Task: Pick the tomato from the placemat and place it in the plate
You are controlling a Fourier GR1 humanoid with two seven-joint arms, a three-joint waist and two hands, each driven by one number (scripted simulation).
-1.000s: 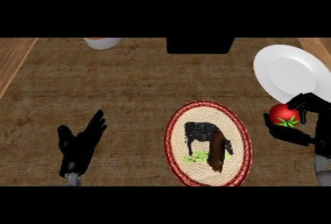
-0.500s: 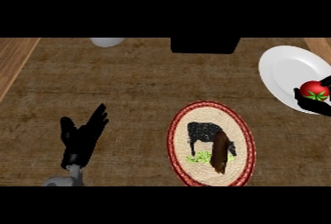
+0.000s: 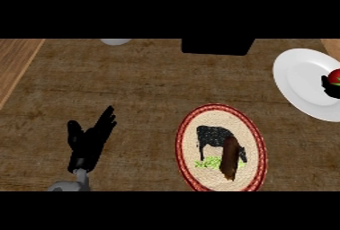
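Lifted clear of the oval woven placemat (image 3: 199, 117) with its cow picture, the round red tomato (image 3: 335, 75) now hangs over the white plate (image 3: 299, 78), apparently still clasped by the half-hidden right hand (image 3: 328, 88), release pending, while the left hand (image 3: 90, 140) rests open above the brown desk (image 3: 146, 85).

Light falls soft and even over the brown wood-grained bench (image 3: 146, 90), tones flat from edge to edge. The round white plate (image 3: 299, 85) at the right is the brightest patch, shading to pale grey at its rim. The black left hand (image 3: 90, 141) reads as a dark, flat silhouette.
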